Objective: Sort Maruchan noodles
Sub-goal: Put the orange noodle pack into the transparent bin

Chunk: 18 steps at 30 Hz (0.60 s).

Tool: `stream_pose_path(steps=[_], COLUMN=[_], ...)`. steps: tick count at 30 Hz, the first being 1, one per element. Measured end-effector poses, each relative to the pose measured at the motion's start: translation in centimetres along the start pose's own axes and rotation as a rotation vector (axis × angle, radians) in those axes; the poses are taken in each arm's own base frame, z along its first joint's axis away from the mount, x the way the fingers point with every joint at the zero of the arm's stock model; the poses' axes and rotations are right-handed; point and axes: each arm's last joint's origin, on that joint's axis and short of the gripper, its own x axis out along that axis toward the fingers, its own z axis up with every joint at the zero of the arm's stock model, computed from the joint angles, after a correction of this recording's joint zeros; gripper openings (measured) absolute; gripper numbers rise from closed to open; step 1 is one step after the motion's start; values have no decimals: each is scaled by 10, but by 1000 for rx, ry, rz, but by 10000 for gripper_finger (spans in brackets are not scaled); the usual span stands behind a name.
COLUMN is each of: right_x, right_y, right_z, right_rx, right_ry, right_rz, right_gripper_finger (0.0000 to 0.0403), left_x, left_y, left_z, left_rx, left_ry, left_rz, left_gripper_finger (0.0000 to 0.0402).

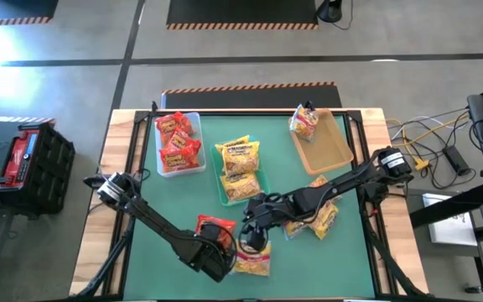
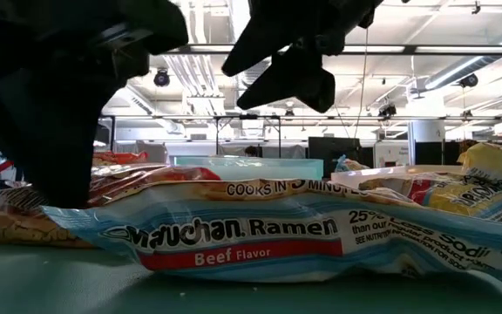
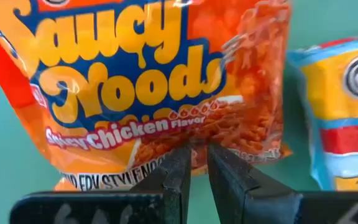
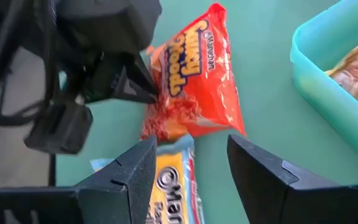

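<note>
Left hand pinches a red packet at the table's near edge; right hand hangs open above a yellow one.

The left hand (image 1: 221, 252) is closed on the edge of a red-orange noodle packet (image 1: 214, 228), whose lower edge sits between its two fingers (image 3: 174, 177) in the left wrist view. The right hand (image 1: 253, 237) hangs just beside it with its fingers spread and nothing between them, over a yellow packet with a red band (image 1: 252, 262) lying flat on the green table (image 1: 342, 252). More red packets fill the clear bin (image 1: 178, 143) at the far left, yellow ones lie in the teal bin (image 1: 240, 170) in the middle, and one packet (image 1: 305, 122) leans on the far rim of the tan bin (image 1: 325, 141). A few loose packets (image 1: 315, 216) lie under the right arm.
</note>
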Motion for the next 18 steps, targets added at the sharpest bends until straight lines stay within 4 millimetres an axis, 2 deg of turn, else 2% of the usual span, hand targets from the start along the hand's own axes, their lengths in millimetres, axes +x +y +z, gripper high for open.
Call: stream_pose_path(steps=[6,13,18], right_x=[5,13,16], right_y=[-6,-31,-45], right_z=[-3,-20,-30], right_rx=[79,218,318], right_ry=[-56,-78,-89], right_rz=[45,56,125], right_gripper_finger=[185,185,185], left_x=[0,6,10], left_y=[2,8,12], left_z=[-3,-5,-6], left_rx=[0,-43,-74], left_ry=[11,26,32], left_rz=[6,34,31], left_gripper_finger=[38,38,38])
